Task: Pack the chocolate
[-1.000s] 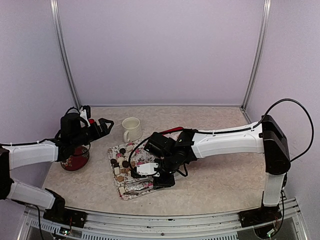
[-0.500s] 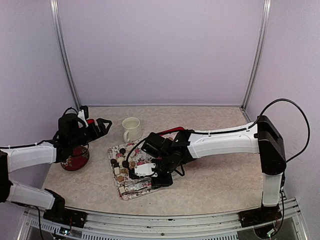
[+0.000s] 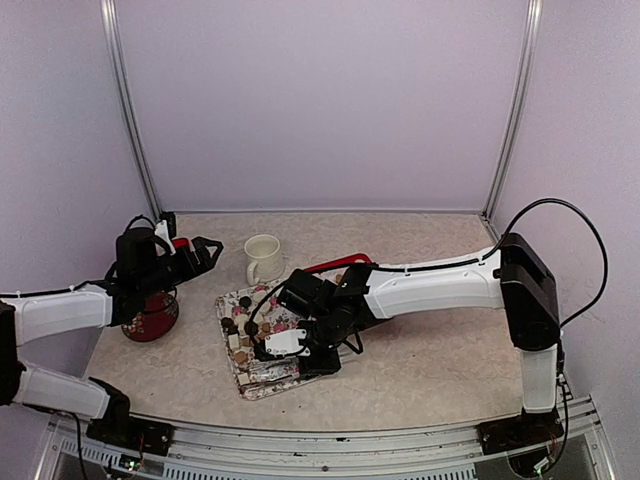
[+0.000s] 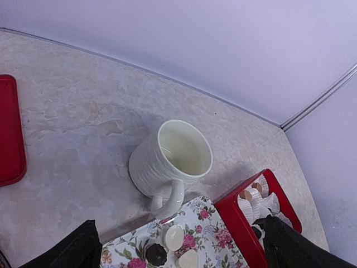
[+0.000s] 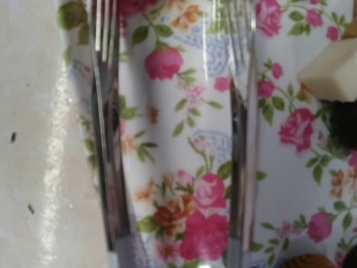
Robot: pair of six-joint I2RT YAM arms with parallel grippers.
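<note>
One beige marbled table [image 3: 430,375] carries everything. Two white-and-black arms work over it. The left gripper [image 3: 210,251] hangs in the air at 10 o'clock from the tray, jaws spread wide and holding nothing. The right arm reaches across from 3 o'clock, and the right gripper [image 3: 278,345] is low over the tray's front edge. Its wrist view shows two shiny slotted metal strips [image 5: 109,139] standing apart above the flowered surface. The fingers themselves do not show, so I cannot tell whether they grip anything.

There is one rectangular tray printed with pink roses [image 3: 255,383], lying askew near the table's centre. One red box with white crinkled paper liners [image 4: 231,223] sits at 1 o'clock from it, largely hidden behind the right arm in the top view. One dark red round bowl [image 3: 150,322] sits at 9 o'clock, partly under the left arm. One cream ribbed mug [image 3: 263,258] stands upright at 12 o'clock, just beside the tray, with its handle towards it.

The bite-size chocolates in dark brown, tan and cream [image 3: 238,325] lie loose along the tray's 9-to-11 o'clock side. They are too small to count exactly. The left wrist view shows three at the tray's corner and two tan ones sitting in liners in the box.
</note>
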